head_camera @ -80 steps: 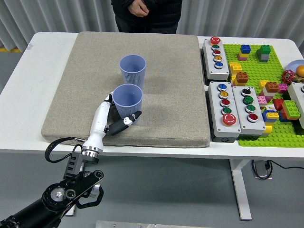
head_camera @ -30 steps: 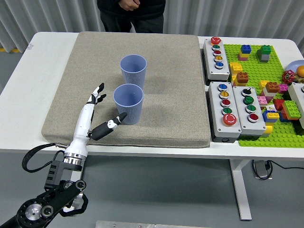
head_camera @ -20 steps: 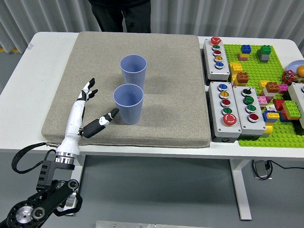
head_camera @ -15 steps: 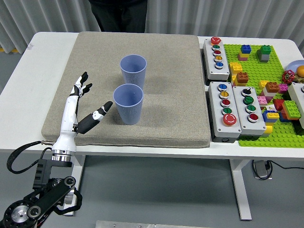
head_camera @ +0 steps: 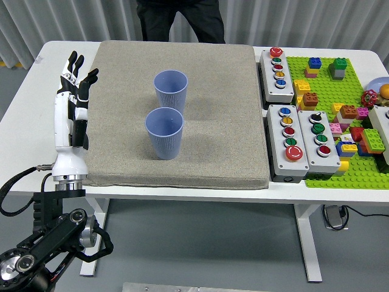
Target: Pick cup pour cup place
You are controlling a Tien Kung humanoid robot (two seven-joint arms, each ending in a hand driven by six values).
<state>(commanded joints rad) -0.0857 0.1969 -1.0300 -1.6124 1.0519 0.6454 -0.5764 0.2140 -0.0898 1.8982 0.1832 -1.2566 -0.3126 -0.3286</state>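
Note:
Two blue ribbed cups stand upright on the grey mat. The near cup is in the mat's middle. The far cup stands just behind it, a small gap between them. My left hand is raised at the mat's left edge, fingers spread upward and empty, well left of both cups. My right arm is out of view.
Grey button boxes lie right of the mat. A green baseplate with several toy bricks is at the far right. A person in dark clothes stands at the far side of the table.
My left hand has let go of the near cup, drawn back to the left and risen with fingers spread. The cup stays upright on the mat. The person has shifted along the far edge.

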